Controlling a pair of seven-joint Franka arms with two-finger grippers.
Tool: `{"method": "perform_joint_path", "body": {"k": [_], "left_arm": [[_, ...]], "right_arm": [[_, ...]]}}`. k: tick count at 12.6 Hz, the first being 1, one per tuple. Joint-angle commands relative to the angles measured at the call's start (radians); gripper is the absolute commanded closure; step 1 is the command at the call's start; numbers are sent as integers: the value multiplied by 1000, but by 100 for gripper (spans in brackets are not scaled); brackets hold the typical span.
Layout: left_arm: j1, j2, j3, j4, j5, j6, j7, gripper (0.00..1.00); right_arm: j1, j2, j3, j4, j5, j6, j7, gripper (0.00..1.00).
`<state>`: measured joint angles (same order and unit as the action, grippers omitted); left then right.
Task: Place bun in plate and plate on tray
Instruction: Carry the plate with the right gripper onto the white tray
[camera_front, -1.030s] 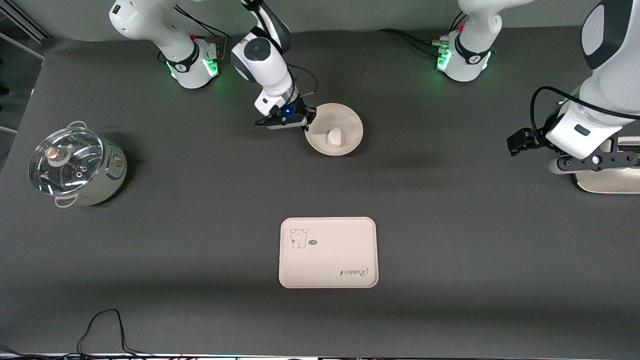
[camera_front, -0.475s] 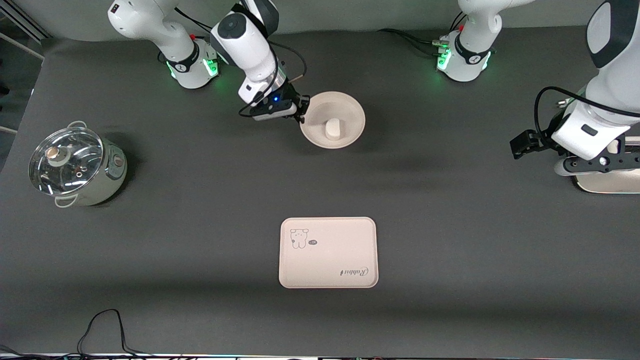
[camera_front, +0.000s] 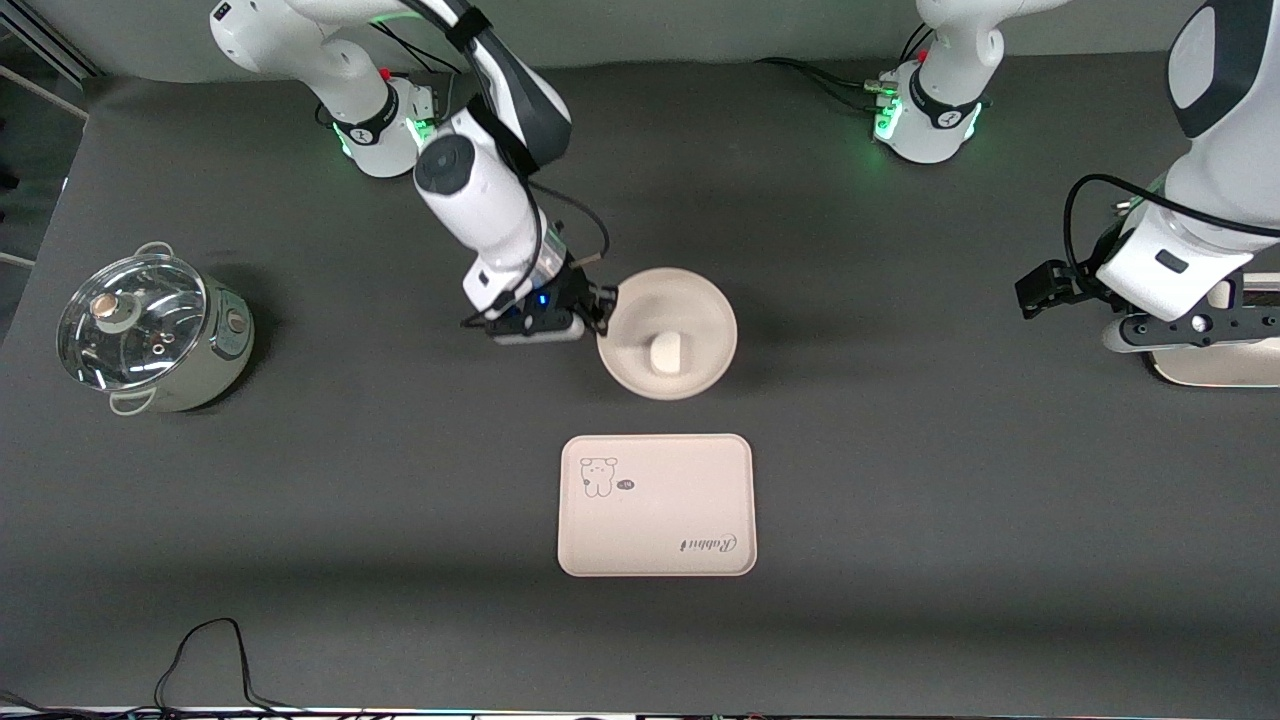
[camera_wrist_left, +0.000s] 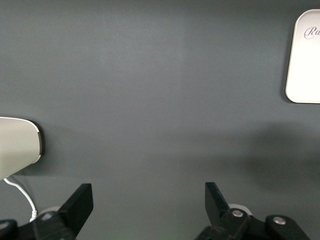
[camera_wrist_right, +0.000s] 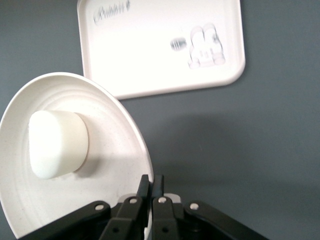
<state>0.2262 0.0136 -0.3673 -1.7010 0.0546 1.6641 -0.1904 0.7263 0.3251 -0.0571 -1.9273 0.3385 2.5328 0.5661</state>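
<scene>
A dark grey cloth covers my table (camera_front: 900, 450), with a pale wall along its edge by my bases. My right gripper (camera_front: 601, 312) is pinched tight on the rim of the plate (camera_front: 700, 300), held up over the cloth; the bun (camera_front: 665, 352) lies in it. The tray (camera_front: 656, 505) lies flat on the cloth, nearer the front camera than the plate. A glass-lidded pot (camera_front: 150, 335) stands toward my right arm's end. My left gripper (camera_wrist_left: 147, 210) waits with fingers spread wide and empty over the cloth, well apart from the tray, beside a pale appliance (camera_front: 1215, 362).
</scene>
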Motion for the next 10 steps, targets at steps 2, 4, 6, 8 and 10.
{"method": "perform_joint_path", "body": {"k": [2,4,6,8,10], "left_arm": [[-8,8,8,18,10,-3,5,0],[-8,8,8,18,10,-1,5,0],[-8,8,8,18,10,5,5,0],[-4,9,8,18,8,9,5,0],[1,11,10,18,4,11,6,0]], "right_arm": [[-73,257,3,388,25,-98,-44,100],[-122,366,2,560,20,-158,-72,100],[-162,469,2,712,22,-209,-75,100],[-166,496,2,711,33,-203,-107,100],[-166,541,2,711,34,-174,-114,100]]}}
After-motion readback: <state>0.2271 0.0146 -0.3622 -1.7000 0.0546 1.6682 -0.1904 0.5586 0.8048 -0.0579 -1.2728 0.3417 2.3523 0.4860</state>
